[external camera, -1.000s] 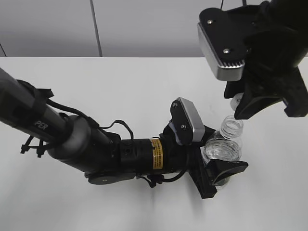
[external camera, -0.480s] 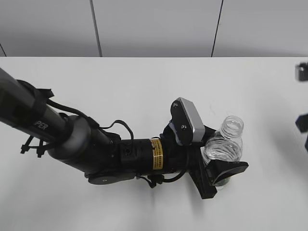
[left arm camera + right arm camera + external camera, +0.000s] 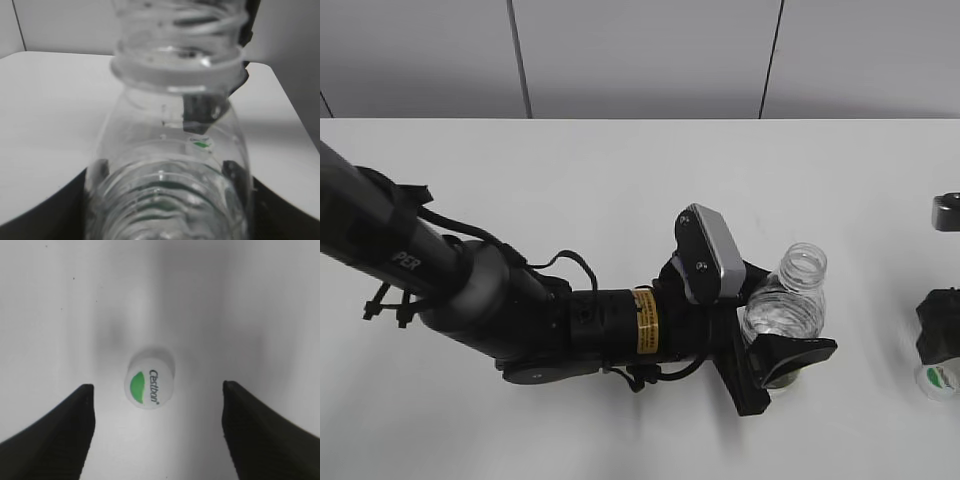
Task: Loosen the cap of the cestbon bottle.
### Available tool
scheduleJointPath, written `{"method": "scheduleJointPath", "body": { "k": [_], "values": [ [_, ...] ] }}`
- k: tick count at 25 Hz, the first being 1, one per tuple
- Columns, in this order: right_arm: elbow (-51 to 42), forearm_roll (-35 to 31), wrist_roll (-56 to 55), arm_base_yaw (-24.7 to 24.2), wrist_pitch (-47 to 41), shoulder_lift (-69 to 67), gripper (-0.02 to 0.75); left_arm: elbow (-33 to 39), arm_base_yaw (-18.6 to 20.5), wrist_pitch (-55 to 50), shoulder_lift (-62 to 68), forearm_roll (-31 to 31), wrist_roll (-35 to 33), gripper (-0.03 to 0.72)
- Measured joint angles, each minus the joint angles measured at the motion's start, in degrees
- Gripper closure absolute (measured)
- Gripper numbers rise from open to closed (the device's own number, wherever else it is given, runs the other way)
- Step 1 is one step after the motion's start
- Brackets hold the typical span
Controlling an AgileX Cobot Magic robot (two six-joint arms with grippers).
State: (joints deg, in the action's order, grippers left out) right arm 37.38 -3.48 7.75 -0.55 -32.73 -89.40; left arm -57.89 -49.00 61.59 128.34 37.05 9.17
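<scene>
Gripping the cestbon bottle [image 3: 782, 312] around its clear body, the left gripper [image 3: 772, 350] is keeping it upright on the table [image 3: 620, 180], its threaded neck bare. Well to the bottle's right, the cap [image 3: 148, 378] is lying flat beneath the right gripper [image 3: 157, 432], whose jaws are standing wide apart. Thin plastic probably dents easily; the ribbed shoulder looks the firmest hold.
</scene>
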Motion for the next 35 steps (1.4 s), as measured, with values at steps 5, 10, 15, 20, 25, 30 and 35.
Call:
{"method": "scheduleJointPath", "body": {
  "k": [5, 10, 15, 20, 25, 30, 35],
  "values": [
    [0.00, -0.10, -0.11, 0.00, -0.07, 0.00, 0.121, 0.06, 0.00, 1.61, 0.00, 0.11, 0.23, 0.137],
    [0.00, -0.28, -0.16, 0.00, -0.24, 0.00, 0.122, 0.07, 0.00, 4.09, 0.00, -0.18, 1.33, 0.063],
    [0.00, -0.33, -0.23, 0.00, -0.24, 0.00, 0.129, 0.07, 0.00, 4.56, 0.00, -0.18, 1.38, 0.059],
    [0.00, -0.50, -0.23, 0.00, -0.24, 0.00, 0.137, 0.11, 0.00, 4.50, -1.52, -0.67, 1.46, 0.059],
    [0.00, -1.41, -0.23, 0.00, -0.24, 0.00, 0.144, 0.11, 0.00, 3.09, -4.68, -0.95, 3.11, 0.059],
    [0.00, -1.98, -0.29, 0.00, -0.24, 0.00, 0.144, 0.11, 0.00, 0.99, -8.51, -1.06, 4.25, 0.059],
    [0.00, -2.04, -0.24, 0.00, -0.31, 0.00, 0.144, 0.11, 0.00, -4.86, -14.04, 0.14, 10.04, 0.060]
  ]
}}
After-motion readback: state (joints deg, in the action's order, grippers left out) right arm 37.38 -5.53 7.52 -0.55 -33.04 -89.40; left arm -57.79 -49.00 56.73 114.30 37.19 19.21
